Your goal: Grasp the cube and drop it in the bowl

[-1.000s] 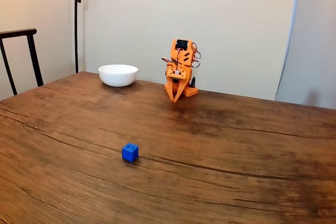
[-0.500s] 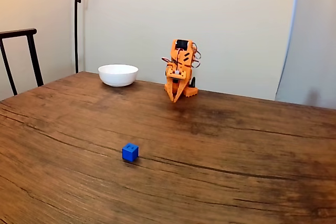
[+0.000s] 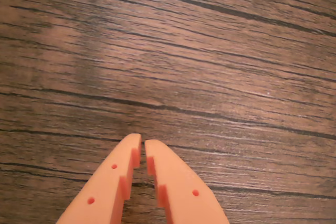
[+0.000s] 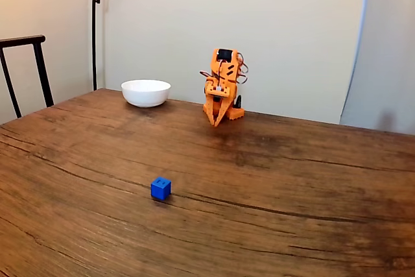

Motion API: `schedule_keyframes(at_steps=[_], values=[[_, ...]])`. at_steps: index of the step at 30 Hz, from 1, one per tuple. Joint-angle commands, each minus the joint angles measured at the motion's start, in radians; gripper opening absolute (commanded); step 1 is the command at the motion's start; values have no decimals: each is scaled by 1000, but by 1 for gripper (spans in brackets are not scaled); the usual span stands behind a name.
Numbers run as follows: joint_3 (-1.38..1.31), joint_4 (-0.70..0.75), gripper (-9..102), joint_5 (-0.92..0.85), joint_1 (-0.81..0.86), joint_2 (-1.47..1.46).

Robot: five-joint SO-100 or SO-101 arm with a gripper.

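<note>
Nothing has moved since the earlier frames: the arm, cube and bowl all sit exactly where they were. Nearest the fixed camera lies a broad wooden table (image 4: pixel 292 212), brown with dark wavy grain lines and a matte, weathered surface. On it, near and slightly left of centre in the fixed view, rests the cube (image 4: pixel 161 188), small, bright blue, sharp-edged, with a faint recessed mark on its top face. It stands alone, well apart from everything else, with open tabletop between it and the arm. Farther back, at the far edge of the table near the centre, sits the orange plastic arm (image 4: pixel 223 76), folded down compactly, with looped wires at its upper right. Its gripper (image 4: pixel 216 122) points downward at the table just in front of its base. In the wrist view the gripper (image 3: pixel 143 141) enters from the bottom edge as two smooth orange fingers (image 3: pixel 178 187) with small round holes and stepped inner edges; the tips are nearly together with only a thin slit between them, and they hold nothing, with bare wood grain beneath. To the left of the arm at the far edge, near it but not touching, stands the bowl (image 4: pixel 146 93), plain white, round, shallow and glossy, far wider than the cube. At the far left, a dark chair back (image 4: pixel 23 63) rises beside the table, and a thin black lamp pole (image 4: pixel 94 24) stands against the pale cream wall (image 4: pixel 272 17).
</note>
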Motion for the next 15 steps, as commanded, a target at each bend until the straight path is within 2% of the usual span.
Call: schedule_keyframes(at_steps=[1,6,10,15], values=[[-8,-32,0,-6,3,5],[-5,-233,-1,3,11,5],[-5,-293,-1,-6,14,5],[-5,-477,0,6,0,5]])
